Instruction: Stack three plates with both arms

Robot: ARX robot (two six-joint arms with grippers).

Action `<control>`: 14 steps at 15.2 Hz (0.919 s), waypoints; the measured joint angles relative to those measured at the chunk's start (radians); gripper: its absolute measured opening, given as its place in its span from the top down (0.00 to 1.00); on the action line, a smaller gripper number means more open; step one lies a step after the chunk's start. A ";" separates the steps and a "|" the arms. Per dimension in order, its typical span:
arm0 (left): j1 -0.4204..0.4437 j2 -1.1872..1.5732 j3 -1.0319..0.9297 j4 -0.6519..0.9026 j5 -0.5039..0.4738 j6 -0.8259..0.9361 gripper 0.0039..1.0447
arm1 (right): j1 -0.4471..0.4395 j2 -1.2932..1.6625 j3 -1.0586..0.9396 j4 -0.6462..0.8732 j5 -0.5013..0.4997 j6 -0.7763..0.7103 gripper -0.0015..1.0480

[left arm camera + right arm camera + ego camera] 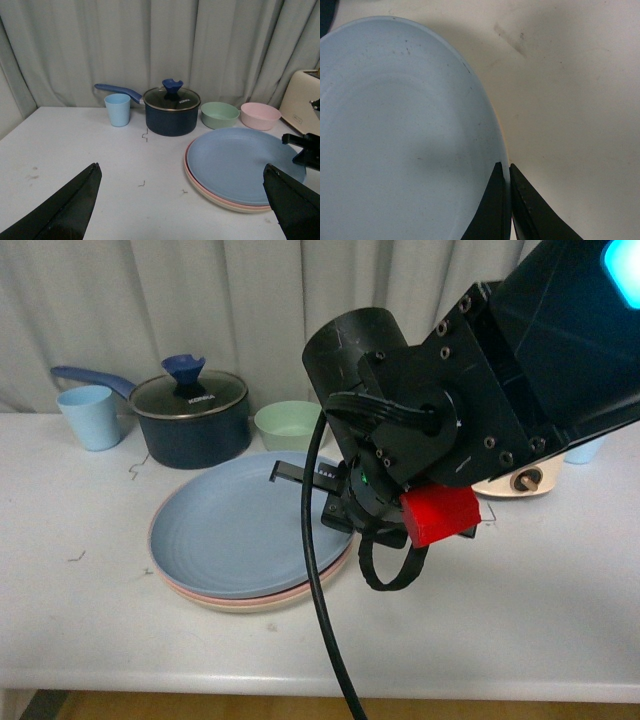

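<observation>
Right fingers [506, 200] pinch the blue plate's [245, 525] rim; left fingers [65, 210] spread; pot lid's [172, 98] lettering unreadable.

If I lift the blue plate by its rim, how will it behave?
The round matte blue plate looks rigid, so probably no flexing. Held at one thin rim, it may droop or slip. Its shallow form likely slides off the pink plate easily.

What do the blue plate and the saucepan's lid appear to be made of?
Blue plate: matte and opaque with faint concentric rings and no sharp highlights; likely plastic or a wheat-straw composite, though matte ceramic can't be ruled out. Saucepan lid: see-through pane in a shiny rim, apparently glass with a metal band; its blue knob looks plastic.
</observation>
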State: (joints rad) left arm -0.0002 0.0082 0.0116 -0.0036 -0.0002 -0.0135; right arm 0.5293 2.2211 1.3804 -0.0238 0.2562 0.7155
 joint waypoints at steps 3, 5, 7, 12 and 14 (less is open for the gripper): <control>0.000 0.000 0.000 0.000 0.000 0.000 0.06 | -0.007 0.007 -0.002 0.052 -0.007 0.003 0.73; 0.000 0.000 0.000 0.000 0.000 0.000 0.06 | -0.007 -0.029 -0.029 0.072 -0.021 0.008 0.56; 0.000 0.000 0.000 0.000 0.000 0.000 0.06 | -0.003 -0.093 -0.079 0.088 -0.041 0.030 0.37; 0.000 0.000 0.000 0.000 0.000 0.000 0.06 | -0.009 -0.383 -0.164 0.119 -0.101 0.102 0.07; 0.000 0.000 0.000 0.000 0.002 0.000 0.06 | -0.079 -0.526 -0.333 0.515 0.088 -0.115 0.22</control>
State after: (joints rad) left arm -0.0002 0.0082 0.0116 -0.0036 0.0017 -0.0135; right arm 0.4500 1.6947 1.0470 0.4908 0.3439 0.6003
